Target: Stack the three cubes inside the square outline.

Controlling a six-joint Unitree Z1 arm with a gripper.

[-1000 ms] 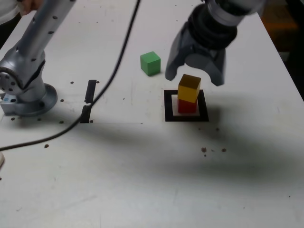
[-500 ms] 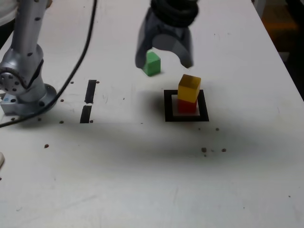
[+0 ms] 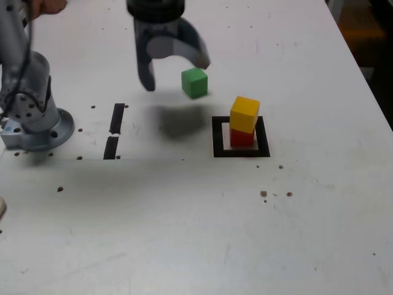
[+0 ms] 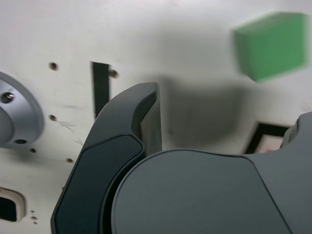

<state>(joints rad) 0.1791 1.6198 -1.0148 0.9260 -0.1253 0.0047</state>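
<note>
Arm base (image 3: pixel 34 117) far off on the exterior view's left of the square outline (image 3: pixel 241 136), with two short black tape strips (image 3: pixel 114 130) between base and outline. Gripper (image 3: pixel 174 70) spread wide and empty, raised above the table (image 3: pixel 184 233), to the outline's upper left in the exterior view. Green cube (image 3: pixel 194 82) just beside one fingertip, loose on the table outside the outline (blurred but plainly green in the wrist view (image 4: pixel 271 46)). Inside the outline, red cube (image 3: pixel 242 137) at the bottom, yellow cube (image 3: pixel 245 114) on top, slightly twisted against it.

Risks, as a judgement: gripper off-centre from the green cube, so a careless descent likely to knock it aside; a skewed final placement likely to topple the twisted stack.

Cubes: small, equal, plain-coloured, sharp-edged.
</note>
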